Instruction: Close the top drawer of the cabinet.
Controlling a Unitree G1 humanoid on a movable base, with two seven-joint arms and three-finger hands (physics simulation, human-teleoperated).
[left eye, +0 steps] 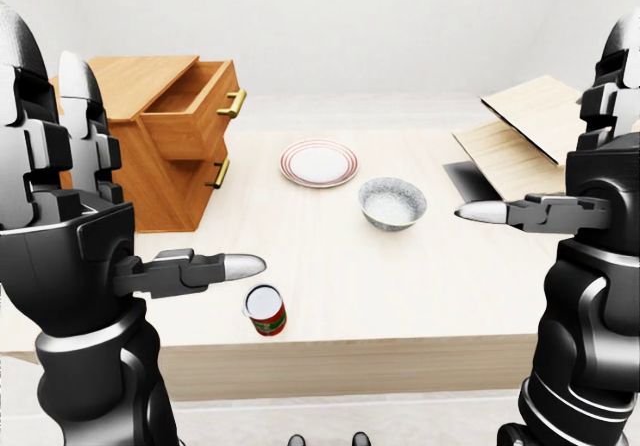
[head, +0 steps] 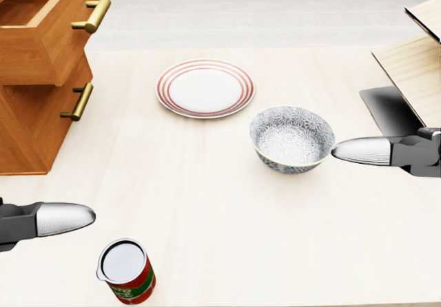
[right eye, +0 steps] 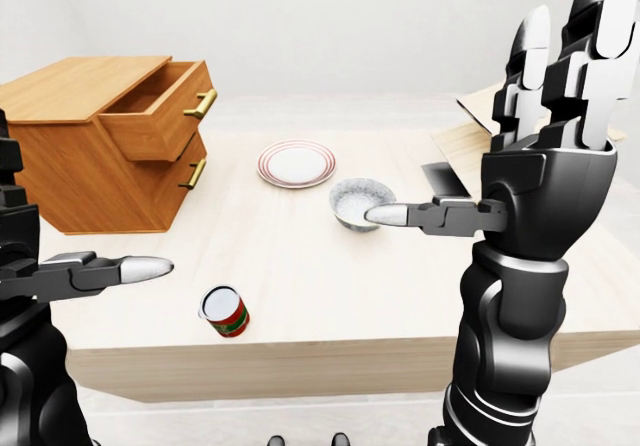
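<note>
The wooden cabinet (right eye: 85, 171) stands on the table at the left of every view. Its top drawer (right eye: 160, 116) is pulled well out, showing an empty inside and a brass handle (head: 91, 16). The lower drawer, with its handle (head: 77, 102), is in. My left hand (left eye: 140, 196) is raised low at the left, fingers upright and thumb (head: 63, 219) pointing right, open, well short of the cabinet. My right hand (right eye: 470, 136) is raised at the right, open and holding nothing, its thumb (head: 364, 149) beside the bowl.
A red-ringed white plate (head: 205, 88) and a patterned bowl (head: 292, 139) lie mid-table. A red and green can (head: 127, 272) stands near the table's bottom edge, just right of my left thumb. Light wooden boards (left eye: 530, 126) over a dark sheet (head: 396, 111) lie at the right.
</note>
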